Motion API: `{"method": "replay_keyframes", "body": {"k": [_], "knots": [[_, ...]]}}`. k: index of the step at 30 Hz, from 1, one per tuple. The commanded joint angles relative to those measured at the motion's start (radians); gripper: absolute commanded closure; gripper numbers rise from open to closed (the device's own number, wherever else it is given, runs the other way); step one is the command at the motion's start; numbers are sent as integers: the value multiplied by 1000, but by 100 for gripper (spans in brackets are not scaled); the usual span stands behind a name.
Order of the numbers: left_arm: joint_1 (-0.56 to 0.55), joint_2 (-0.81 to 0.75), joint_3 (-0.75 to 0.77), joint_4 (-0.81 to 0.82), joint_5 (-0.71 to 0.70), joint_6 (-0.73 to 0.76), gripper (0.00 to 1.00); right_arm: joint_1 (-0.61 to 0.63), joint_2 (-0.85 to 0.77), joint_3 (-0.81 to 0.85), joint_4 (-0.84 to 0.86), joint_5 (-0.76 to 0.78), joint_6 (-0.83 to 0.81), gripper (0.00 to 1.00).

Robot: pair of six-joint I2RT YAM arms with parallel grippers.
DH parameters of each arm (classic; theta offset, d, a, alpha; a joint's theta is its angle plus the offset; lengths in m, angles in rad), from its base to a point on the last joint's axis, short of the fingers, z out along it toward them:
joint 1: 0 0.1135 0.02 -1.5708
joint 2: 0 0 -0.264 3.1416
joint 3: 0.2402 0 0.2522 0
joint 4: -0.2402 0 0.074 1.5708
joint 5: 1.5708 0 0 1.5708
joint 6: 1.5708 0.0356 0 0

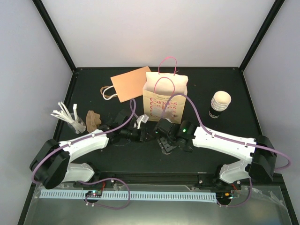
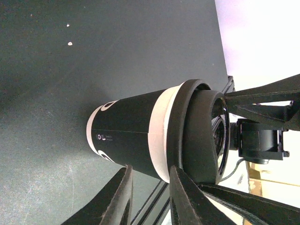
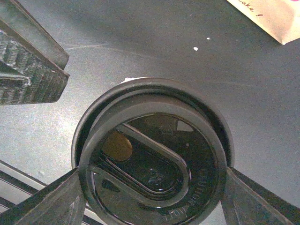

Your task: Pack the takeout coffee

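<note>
We see the right gripper (image 3: 152,185) closed on the coffee cup (image 2: 131,131), its two fingers (image 3: 49,201) pressed against opposite sides of the black lid (image 3: 154,154) at the bottom of the right wrist view. The cup is dark with white bands and stands lid up. We cannot tell whether its base rests on the table (image 1: 140,157). The left gripper (image 2: 151,174) sits at the bottom of its own view, its jaws narrow with a slim gap and nothing between them. Its fingers (image 2: 119,197) are just beside the upper wall of the cup. In the overhead view both grippers meet at the centre of the frame and mostly hide the cup. Just behind them, at centre rear, stands a cream paper bag (image 1: 165,101) with pink handles and printed lettering. A flat peach bag (image 1: 131,83) lies to its upper left. At the right of the frame, well apart from the arms, is a stack of cream cups (image 1: 219,104) with a dark lower part. At the left are a bundle of white sticks (image 1: 65,115) and a brown pulp carrier (image 1: 93,120).
</note>
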Motion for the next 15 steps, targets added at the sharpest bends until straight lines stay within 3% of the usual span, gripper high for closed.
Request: {"method": "replay_keyframes", "body": {"k": [1, 8, 15], "knots": [[-8, -8, 7, 51, 15, -4, 74, 8, 21, 0, -14, 3, -25, 24], [-12, -23, -18, 125, 29, -33, 64, 7, 24, -25, -1, -23, -44, 24], [-15, -4, -17, 138, 37, -33, 63, 7, 37, -55, 2, -38, -50, 24]]}}
